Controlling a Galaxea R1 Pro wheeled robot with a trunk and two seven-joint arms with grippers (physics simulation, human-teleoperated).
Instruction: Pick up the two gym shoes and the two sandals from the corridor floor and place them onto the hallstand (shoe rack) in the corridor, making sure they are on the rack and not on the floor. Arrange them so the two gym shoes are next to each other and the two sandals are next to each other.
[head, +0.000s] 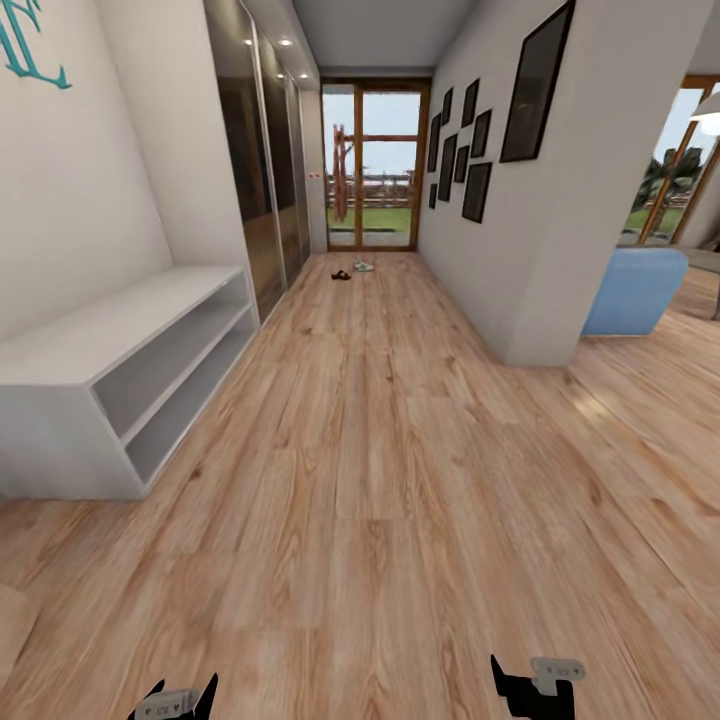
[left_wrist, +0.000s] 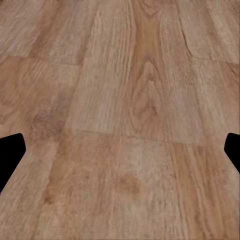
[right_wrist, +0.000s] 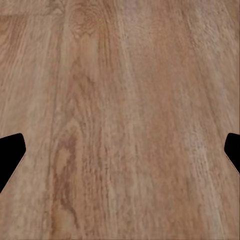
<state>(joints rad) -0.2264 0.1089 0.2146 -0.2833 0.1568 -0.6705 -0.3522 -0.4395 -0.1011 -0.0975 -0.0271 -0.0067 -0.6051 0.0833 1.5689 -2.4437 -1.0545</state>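
Wood-grain corridor floor (head: 380, 480) separates both spread, empty grippers (head: 175, 700) (head: 535, 685) from shoes (head: 353, 270) far ahead.

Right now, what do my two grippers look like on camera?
The left gripper and right gripper each have black, pointed fingers on a light-grey block with small dark markings. In the wrist views, the fingertips appear as flat black wedges at the frame edges. No cables visible.

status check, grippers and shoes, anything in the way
Left gripper and right gripper open, empty. Shoes far down corridor floor. Hallstand bare. Path unobstructed.
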